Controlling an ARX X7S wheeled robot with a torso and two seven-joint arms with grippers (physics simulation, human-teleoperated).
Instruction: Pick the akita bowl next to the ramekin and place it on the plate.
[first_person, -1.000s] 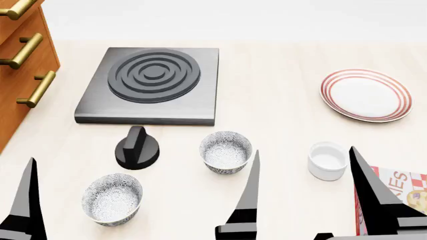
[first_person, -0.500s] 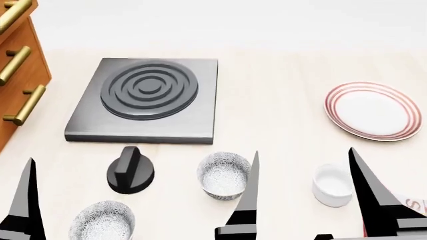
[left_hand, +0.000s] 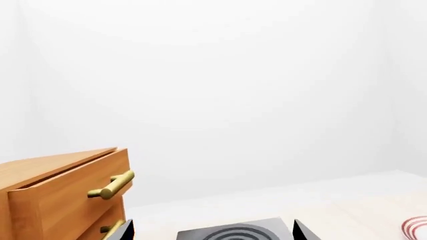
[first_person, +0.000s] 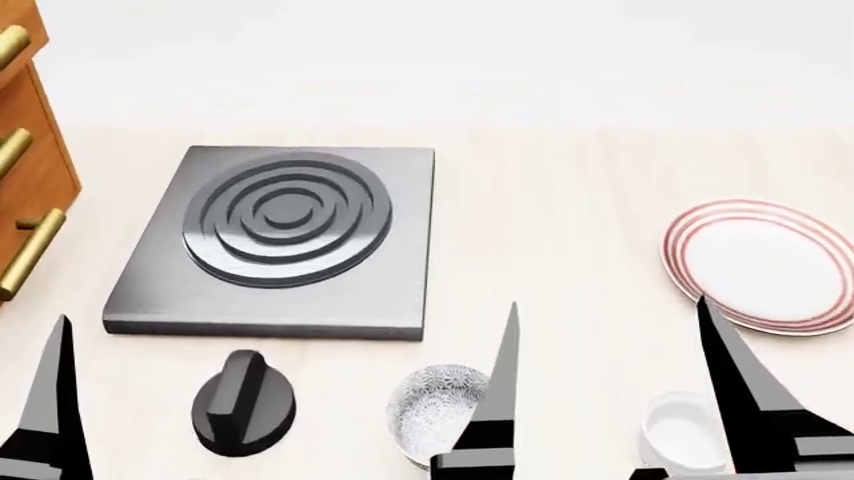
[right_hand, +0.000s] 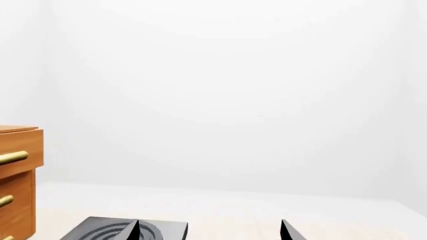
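- Right gripper (first_person: 607, 390) fingers spread apart, holding nothing; left gripper (first_person: 280, 400) fingers likewise apart.
- Akita bowl (first_person: 434, 410) partly behind the right gripper's inner finger, ramekin (first_person: 678, 432) between them.
- Plate (first_person: 767, 262) lies beyond.

Akita bowl (first_person: 434, 410): right side hidden behind a dark gripper finger (first_person: 497, 395). Ramekin (first_person: 681, 432): lower part cut by frame edge. Plate (first_person: 763, 264): right rim cropped. Drawer cabinet (first_person: 24, 190): mostly out of frame.
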